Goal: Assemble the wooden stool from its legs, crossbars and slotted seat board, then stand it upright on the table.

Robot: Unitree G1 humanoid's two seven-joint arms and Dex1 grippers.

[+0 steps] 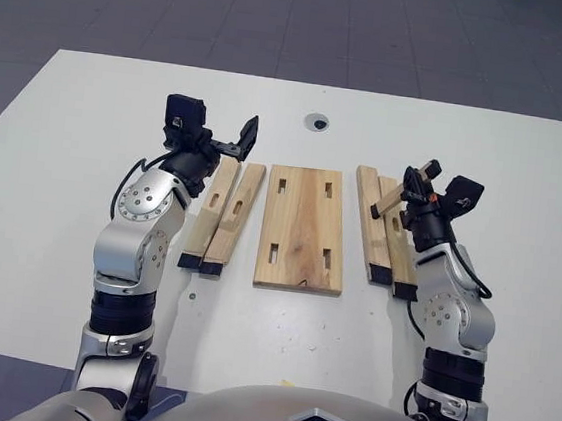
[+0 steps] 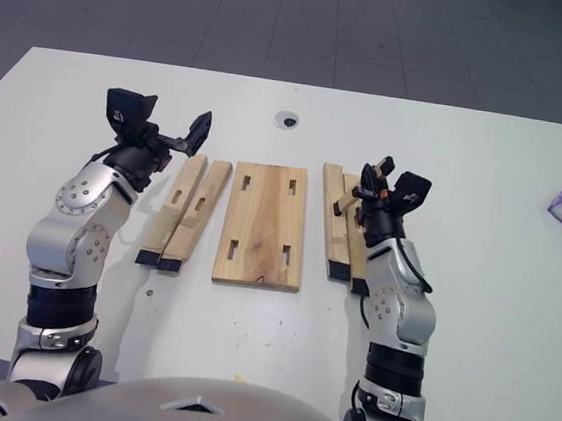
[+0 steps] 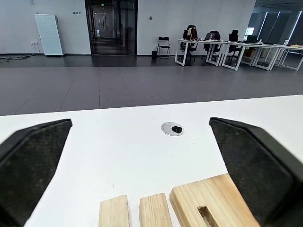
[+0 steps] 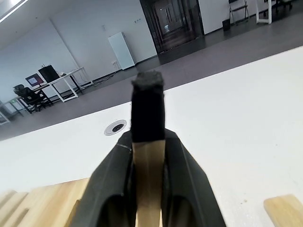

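1. The parts are bare wood, so I judge them stiff, light, fairly smooth and not fragile. The seat board (image 1: 304, 228) lies flat on the counter (image 1: 66, 148) at the frame's centre. It is best pinched through its thickness at an edge.
2. Two pairs of legs lie flat beside the board, one pair (image 1: 222, 214) centre-left and the other (image 1: 376, 246) centre-right. Pinching a leg across its narrow width near mid-length should keep it level.
3. The right hand (image 1: 420, 180) is clamped on a short wooden bar (image 1: 391, 200), tilted above the centre-right pair. The left hand (image 1: 217, 128) is spread wide and holds nothing.
4. The right wrist view shows the bar sitting squarely between both fingers (image 4: 184, 175), with its dark tip protruding. The left wrist view shows leg ends and a grommet (image 3: 172, 128) between the parted pads (image 3: 255, 170).
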